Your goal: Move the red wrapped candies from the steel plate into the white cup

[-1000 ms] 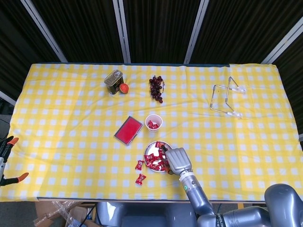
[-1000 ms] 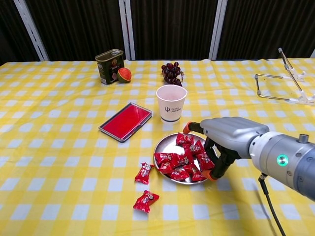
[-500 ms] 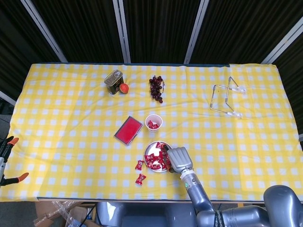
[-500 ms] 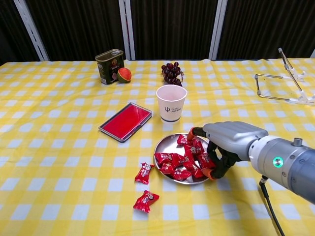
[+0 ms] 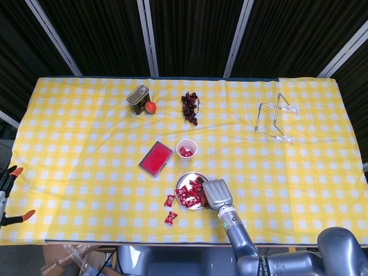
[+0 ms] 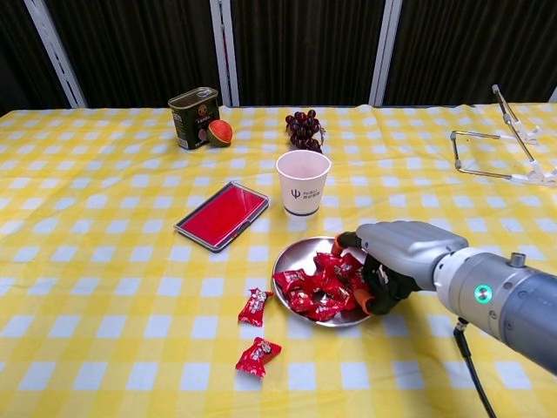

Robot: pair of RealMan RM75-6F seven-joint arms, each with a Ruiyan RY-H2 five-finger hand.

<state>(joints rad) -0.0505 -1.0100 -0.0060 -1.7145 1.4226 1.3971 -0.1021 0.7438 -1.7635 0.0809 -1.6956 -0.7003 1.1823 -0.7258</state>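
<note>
Some candies (image 6: 315, 289) under robot hand (image 6: 392, 261)

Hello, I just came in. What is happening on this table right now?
The robot's right hand is down in the steel plate, its fingers curled into the pile of red wrapped candies. Whether it grips one is hard to tell. The white cup stands just behind the plate with some candy inside. Two candies lie loose on the cloth. The left hand is open and empty.

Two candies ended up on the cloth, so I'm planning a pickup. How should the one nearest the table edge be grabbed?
Pinch the candy across its plump middle, coming straight down. It lies flat and alone on the cloth, and its crimped ends look too thin to hold.
</note>
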